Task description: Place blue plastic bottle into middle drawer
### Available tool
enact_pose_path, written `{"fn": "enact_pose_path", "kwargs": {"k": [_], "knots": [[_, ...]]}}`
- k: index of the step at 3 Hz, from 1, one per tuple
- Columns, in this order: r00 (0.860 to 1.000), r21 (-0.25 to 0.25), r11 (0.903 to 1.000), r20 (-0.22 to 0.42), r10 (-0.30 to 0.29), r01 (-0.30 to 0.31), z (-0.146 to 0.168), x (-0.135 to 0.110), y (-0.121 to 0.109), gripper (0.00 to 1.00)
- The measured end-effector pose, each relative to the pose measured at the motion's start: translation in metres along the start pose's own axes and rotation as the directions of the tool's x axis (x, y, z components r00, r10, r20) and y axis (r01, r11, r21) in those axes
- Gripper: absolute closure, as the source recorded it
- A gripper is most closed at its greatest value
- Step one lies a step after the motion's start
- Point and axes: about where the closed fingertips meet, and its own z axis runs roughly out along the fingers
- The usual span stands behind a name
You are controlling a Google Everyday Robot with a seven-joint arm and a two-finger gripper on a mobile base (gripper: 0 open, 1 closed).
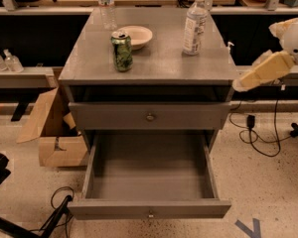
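Our gripper (242,82) hangs at the right edge of the cabinet (159,66), level with its top; it is released. The blue plastic bottle (194,25) stands upright on top, its label unreadable. Below, the middle drawer (149,208) is pulled open.

On the cabinet top (154,63), the water bottle (194,24) stands at 2 o'clock, the can (122,51) at 9, the bowl (135,36) just behind it, and a second bottle (107,6) at 11. Below, the middle drawer (149,208) juts out under the upper drawer (149,115). The gripper (241,83) hangs beside the top at 3 o'clock, and a cardboard box (54,133) sits on the floor at 8.
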Motion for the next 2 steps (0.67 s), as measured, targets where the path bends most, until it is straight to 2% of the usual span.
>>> {"fn": "enact_pose_path", "kwargs": {"k": [1,2], "knots": [[0.981,0.056,0.9961,0.183,0.057,-0.068,0.016,-0.011,-0.023,0.00],[0.944,0.108,0.9847,0.316,0.096,-0.136,0.021,-0.015,-0.035,0.00]]}}
